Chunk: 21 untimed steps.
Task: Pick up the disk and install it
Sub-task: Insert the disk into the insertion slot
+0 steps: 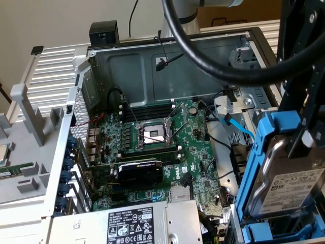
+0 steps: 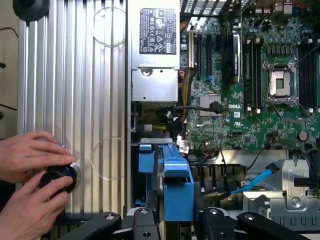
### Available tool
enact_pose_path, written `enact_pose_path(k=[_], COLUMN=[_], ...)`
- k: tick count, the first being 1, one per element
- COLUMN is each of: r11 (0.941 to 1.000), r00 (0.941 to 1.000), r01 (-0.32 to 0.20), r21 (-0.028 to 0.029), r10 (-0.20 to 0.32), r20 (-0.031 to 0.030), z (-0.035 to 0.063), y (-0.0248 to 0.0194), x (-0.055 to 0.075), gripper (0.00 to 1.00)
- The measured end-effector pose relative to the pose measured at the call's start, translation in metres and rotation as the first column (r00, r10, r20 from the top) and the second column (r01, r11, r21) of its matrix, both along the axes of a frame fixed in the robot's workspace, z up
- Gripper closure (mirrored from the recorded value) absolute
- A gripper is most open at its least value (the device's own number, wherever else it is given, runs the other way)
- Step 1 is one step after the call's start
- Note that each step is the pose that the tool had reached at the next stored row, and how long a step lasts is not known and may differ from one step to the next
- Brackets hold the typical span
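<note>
The gripper (image 1: 304,140) has hold of the disk (image 1: 284,188), its jaws drawn in about halfway and clamped on the blue plastic rails. In the exterior view the disk stands on edge and tilted, to the exterior view's right of the motherboard (image 1: 200,168), over the drive cage at that side of the case. Its white barcode label faces the camera. Its lower edge may be resting on the cage or hanging just above it; the angle does not make that clear.

The wrist view looks along the disk (image 2: 172,185) edge-on. The blue frame sits between the gripper's black finger links, just beside the motherboard (image 2: 235,120) and close to a blue data cable (image 2: 256,181).

On the motherboard the CPU socket (image 1: 154,134) lies uncovered, and the black graphics card (image 1: 139,173) is seated near it. The grey power-supply box (image 1: 137,223) lies against the motherboard's edge. A thick black cable (image 1: 203,58) loops above the motherboard.

Beyond the power-supply box, well apart from the motherboard, a person's hands (image 2: 27,160) grasp a black knob (image 2: 59,176) on a ribbed metal table (image 2: 100,90)
</note>
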<state>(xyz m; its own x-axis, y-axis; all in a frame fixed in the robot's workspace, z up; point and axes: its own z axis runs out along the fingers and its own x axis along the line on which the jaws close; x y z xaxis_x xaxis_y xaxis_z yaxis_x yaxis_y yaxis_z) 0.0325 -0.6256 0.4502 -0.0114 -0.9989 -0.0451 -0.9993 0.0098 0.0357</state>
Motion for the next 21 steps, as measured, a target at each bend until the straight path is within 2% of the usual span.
enact_pose_path(k=[21], r11=[1.0000], r00=[1.0000], r01=[0.000], r21=[-0.0002], r10=[0.000], r20=[-0.0001], z=[-0.0077], y=[0.0002], x=[-0.0001], gripper=[0.63])
